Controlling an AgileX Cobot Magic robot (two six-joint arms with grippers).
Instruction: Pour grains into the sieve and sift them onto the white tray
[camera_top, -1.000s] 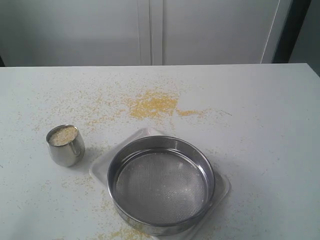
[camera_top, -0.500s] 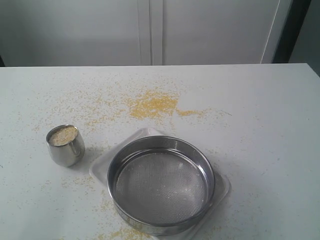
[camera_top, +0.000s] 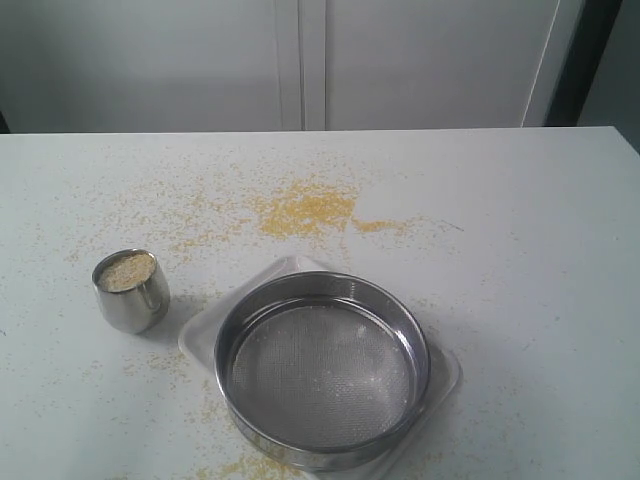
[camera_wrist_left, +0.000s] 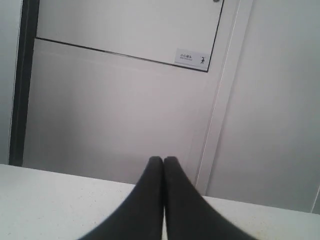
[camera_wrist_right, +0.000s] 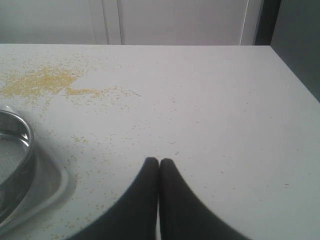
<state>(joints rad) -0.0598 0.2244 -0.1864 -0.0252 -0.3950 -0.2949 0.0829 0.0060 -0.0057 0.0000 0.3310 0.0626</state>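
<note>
The grains (camera_top: 125, 270) fill a small shiny steel cup (camera_top: 131, 292) standing upright at the left of the table. The sieve (camera_top: 322, 366), a wide steel ring with a mesh bottom, rests on the white tray (camera_top: 447, 372) near the front; its mesh looks bare. A part of the sieve (camera_wrist_right: 14, 160) and of the tray (camera_wrist_right: 52, 182) shows in the right wrist view. My left gripper (camera_wrist_left: 163, 159) is shut with nothing in it, facing a pale wall. My right gripper (camera_wrist_right: 159, 160) is shut and empty, over the table beside the tray. Neither arm shows in the exterior view.
Yellow meal (camera_top: 303, 209) lies spilled in a patch behind the sieve, with loose specks scattered over the white table (camera_top: 520, 230). White cabinet doors (camera_top: 300, 60) stand behind the table. The table's right edge (camera_wrist_right: 292, 82) is well to the right of my right gripper.
</note>
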